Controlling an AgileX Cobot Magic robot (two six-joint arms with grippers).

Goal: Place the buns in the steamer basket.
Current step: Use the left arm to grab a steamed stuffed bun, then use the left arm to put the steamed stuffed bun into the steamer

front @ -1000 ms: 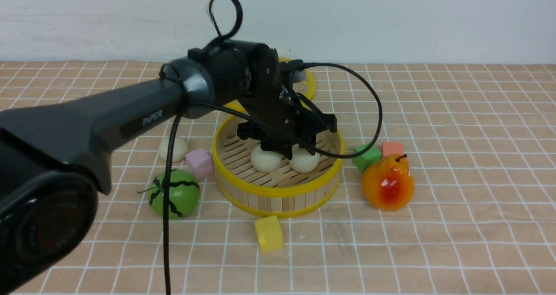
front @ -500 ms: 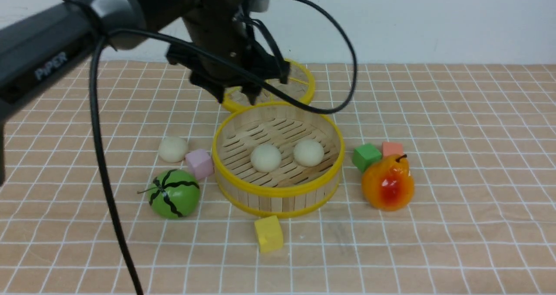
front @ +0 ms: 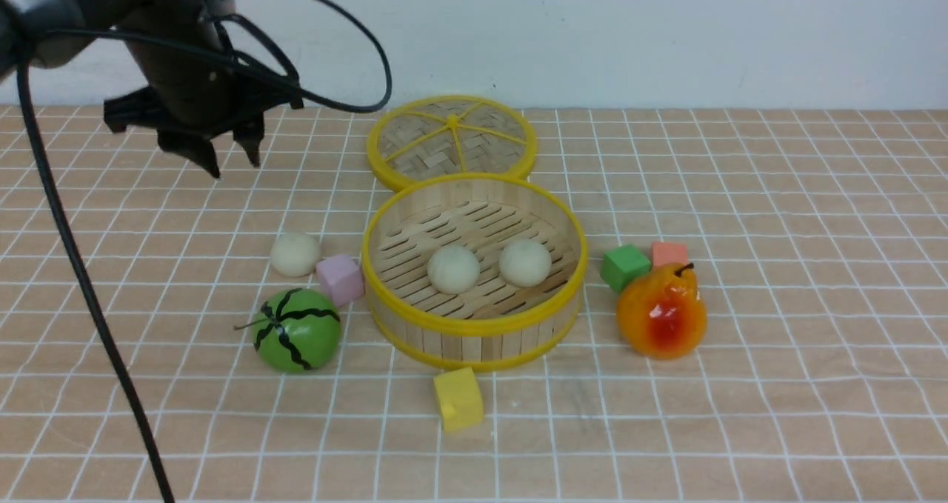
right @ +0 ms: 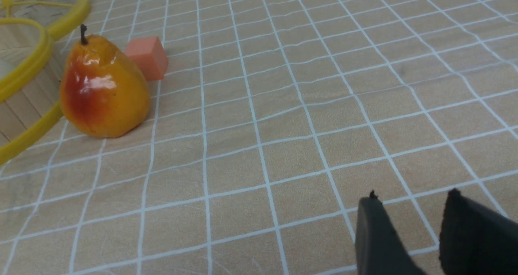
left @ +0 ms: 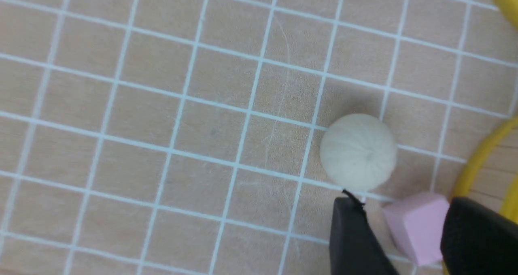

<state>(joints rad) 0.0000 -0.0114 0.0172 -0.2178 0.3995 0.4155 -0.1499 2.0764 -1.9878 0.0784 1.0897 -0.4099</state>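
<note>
Hovering apart and empty, the left jaws should descend centred on the loose bun (front: pixel 295 254), clear of the pink cube (front: pixel 340 279) just beside it.

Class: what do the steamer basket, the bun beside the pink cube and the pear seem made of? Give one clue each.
Steamer basket: likely bamboo or wood, matt; pale grained strips, yellow rims perhaps plastic. Bun: soft matt stuff, maybe foam; fine radial creases, no shine. Pear: probably glossy painted plastic; sharp white highlights.
</note>
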